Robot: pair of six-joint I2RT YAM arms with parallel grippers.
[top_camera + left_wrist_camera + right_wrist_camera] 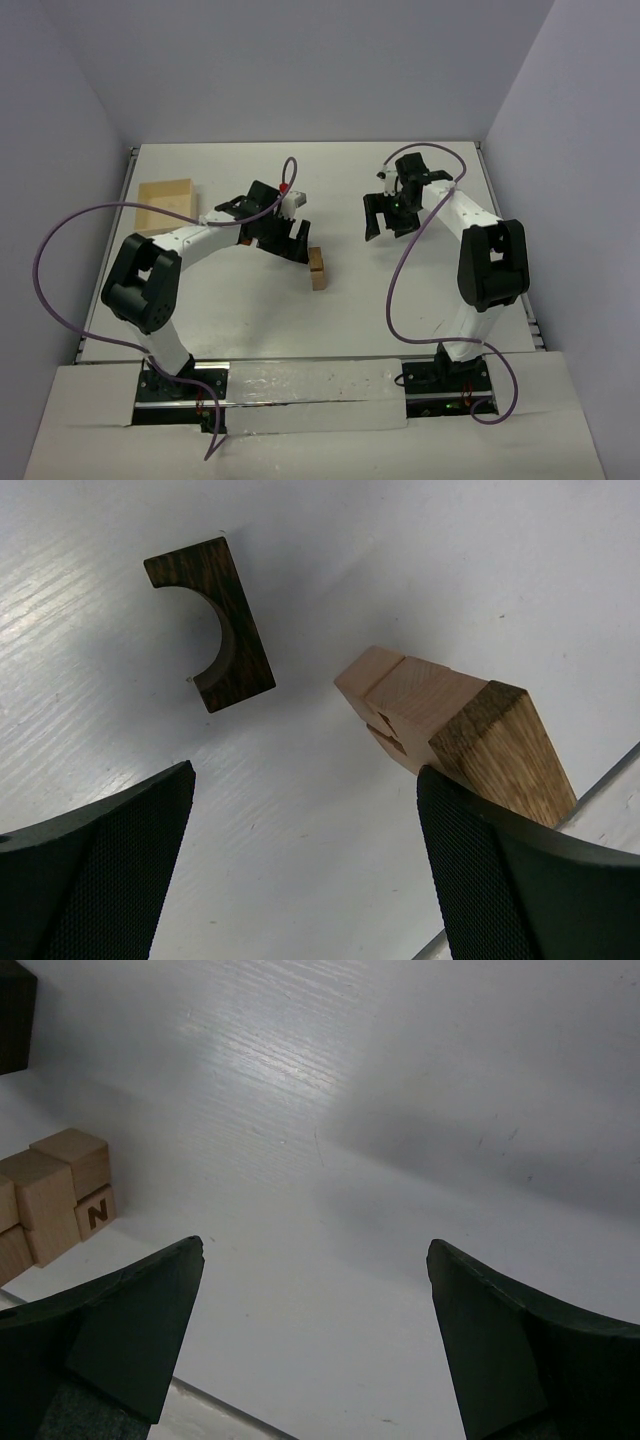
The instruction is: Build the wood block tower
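So the little block tower (318, 267) stands around the middle of the white table (350, 320), between the two arms and closer to the left one. From above it's just a small tan stack, and I honestly can't count the layers from there. The left wrist camera shows pale blocks bunched together with a darker, grainier block (505, 745) nearest the lens, right by the right-hand fingertip.

The dark brown arch piece (215, 620) isn't on the stack. It's lying flat on the table off to one side, with clear space between it and the tower.

The left gripper (285, 238) hangs just beside the tower with its jaws spread wide and nothing between them. The right gripper (390, 215) is further off on the other side, also gaping wide over bare table. Its camera catches the tower at the left edge, including one block with an N (97, 1212) on it.

There's a shallow pale wooden tray (165, 190) way over at the far left.
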